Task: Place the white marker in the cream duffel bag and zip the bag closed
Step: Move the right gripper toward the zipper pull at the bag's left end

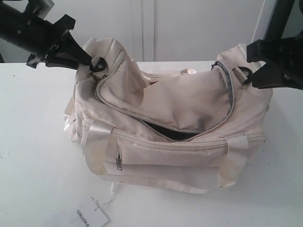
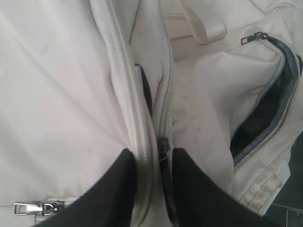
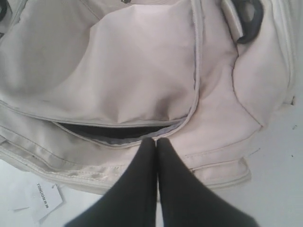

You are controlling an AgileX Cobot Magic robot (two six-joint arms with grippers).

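Note:
The cream duffel bag (image 1: 189, 99) lies in the middle of the white table (image 1: 33, 142). Its curved top zipper is partly open, and black lining (image 1: 170, 133) shows in the gap. My left gripper (image 1: 90, 62) is at the bag's left end. In the left wrist view my left gripper (image 2: 155, 153) is shut on the zipper (image 2: 164, 146), with track and slider pinched between the fingers. My right gripper (image 1: 253, 78) hovers by the bag's right end. In the right wrist view it (image 3: 156, 140) is shut and holds nothing. The white marker is out of view.
A white paper hang tag (image 1: 90, 217) on a string lies on the table in front of the bag. Shiny strap handles (image 1: 102, 137) wrap the bag's front, beside a front pocket zip (image 1: 118, 158). A white wall stands behind the table.

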